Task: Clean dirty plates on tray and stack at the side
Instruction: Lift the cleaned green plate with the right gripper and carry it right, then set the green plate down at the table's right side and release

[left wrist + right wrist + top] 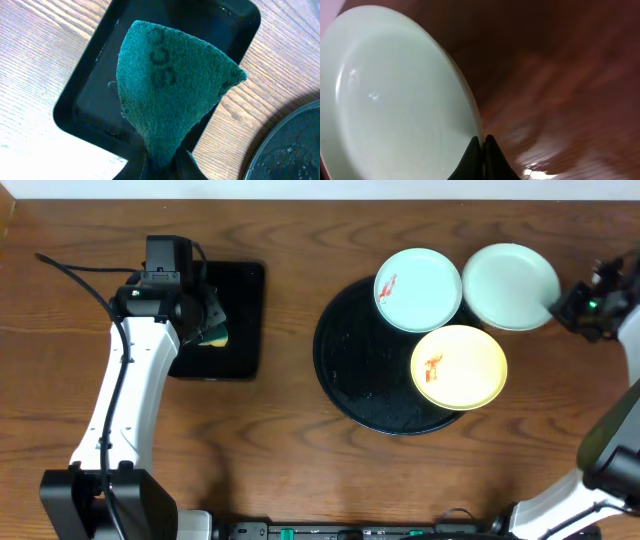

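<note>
The round black tray [350, 370] holds a pale mint-blue plate [418, 290] with a red smear and a pale yellow plate [460, 367] with an orange-red smear. A third mint plate [510, 285], with no smear showing, is held in the air by the tray's far right edge, mostly over the table. My right gripper [565, 308] is shut on its rim. In the right wrist view that plate [395, 100] fills the left side, its rim pinched in the right gripper [482, 142]. My left gripper [165, 160] is shut on a green scouring sponge [170, 85], above the small tray.
A small rectangular black tray [240, 290] lies at the left under the sponge [213, 335], and its wet floor [85, 100] shows in the left wrist view. The round tray's rim [295, 145] reaches into that view's lower right corner. Bare wooden table separates the two trays.
</note>
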Robot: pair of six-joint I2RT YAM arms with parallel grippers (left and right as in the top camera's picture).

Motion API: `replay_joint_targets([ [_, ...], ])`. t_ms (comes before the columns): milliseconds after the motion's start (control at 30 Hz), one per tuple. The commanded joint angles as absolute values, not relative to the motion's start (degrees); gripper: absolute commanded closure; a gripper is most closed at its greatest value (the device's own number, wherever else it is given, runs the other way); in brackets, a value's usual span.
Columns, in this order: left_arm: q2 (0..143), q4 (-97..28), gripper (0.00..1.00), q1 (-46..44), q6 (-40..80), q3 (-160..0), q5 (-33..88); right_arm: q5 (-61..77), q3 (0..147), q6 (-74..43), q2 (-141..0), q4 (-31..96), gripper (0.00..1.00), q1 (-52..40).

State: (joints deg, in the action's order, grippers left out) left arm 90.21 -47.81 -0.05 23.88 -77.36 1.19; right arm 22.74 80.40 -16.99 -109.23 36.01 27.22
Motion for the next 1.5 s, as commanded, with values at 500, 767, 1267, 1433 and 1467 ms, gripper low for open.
replay_joint_targets([
  [500, 90.04, -47.44, 0.89, 0.21, 22.94, -77.01, 1.06, 18.17, 80.6, -20.53, -114.78, 30.17, 0.97, 36.23],
  [767, 90.13, -47.51, 0.89, 0.21, 22.94, -77.01, 1.06, 11.77, 80.55, -20.49, -114.78, 30.17, 0.73, 31.09],
  [1267, 91.88, -47.64, 0.89, 0.21, 22.96, -77.01, 1.08, 21.93, 82.08, -16.38, -111.09, 26.04, 0.58, 16.64],
  [1433, 92.12, -47.92, 0.89, 0.19, 22.96, -77.01, 1.08, 17.17, 82.06, -11.2, -112.64, 23.83, 0.49, 8.88],
  [1467, 92.12, -47.94, 0.89, 0.21, 22.96, -77.01, 1.08, 14.39, 82.06, -11.22, -113.19, 23.62, 0.49, 7.27],
])
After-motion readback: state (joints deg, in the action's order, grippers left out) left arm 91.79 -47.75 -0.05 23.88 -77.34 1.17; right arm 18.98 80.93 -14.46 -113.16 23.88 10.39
